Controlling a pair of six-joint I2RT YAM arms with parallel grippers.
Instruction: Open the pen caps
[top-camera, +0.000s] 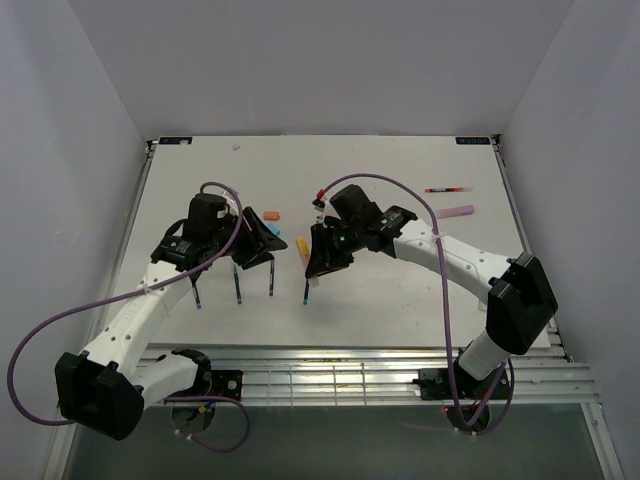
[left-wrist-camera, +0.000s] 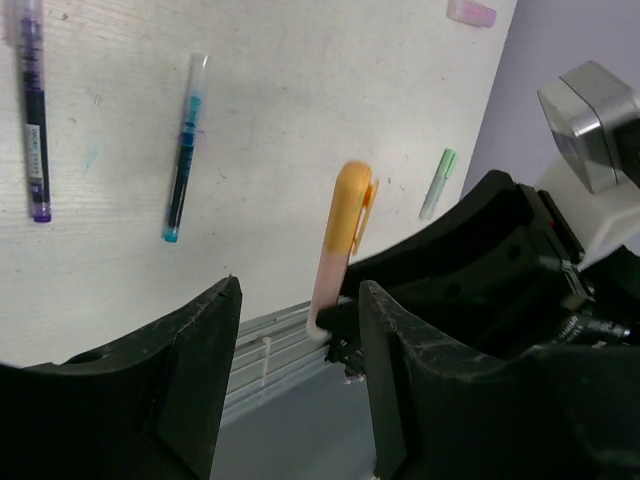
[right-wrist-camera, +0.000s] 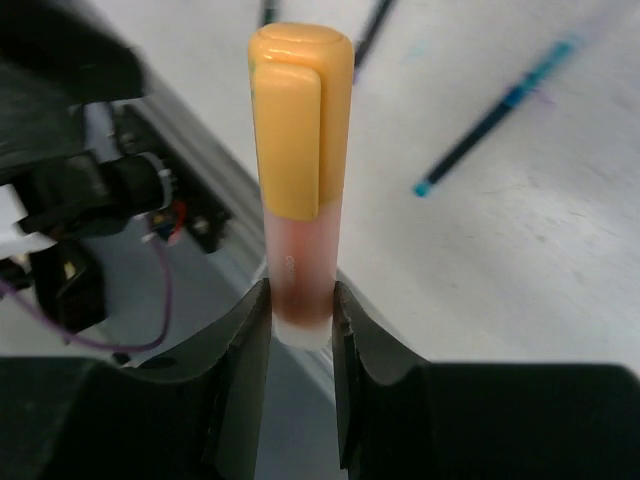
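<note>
The right gripper (right-wrist-camera: 300, 300) is clamped on the pale barrel (right-wrist-camera: 298, 270) of a highlighter. The orange cap (right-wrist-camera: 300, 110) stands clear beyond the fingertips, at upper centre of the right wrist view, with its clip facing the camera. The long axis runs from the grip straight out through the cap.

The left gripper (left-wrist-camera: 298, 290) is spread apart and holds nothing. In the left wrist view the cap (left-wrist-camera: 350, 205) sits at frame centre, above the finger gap and not yet between the fingers.

Judgement: the left gripper must advance along that axis and close on the cap.

The top view shows the highlighter at the right gripper's fingers; the left gripper is open and empty beside it.
</note>
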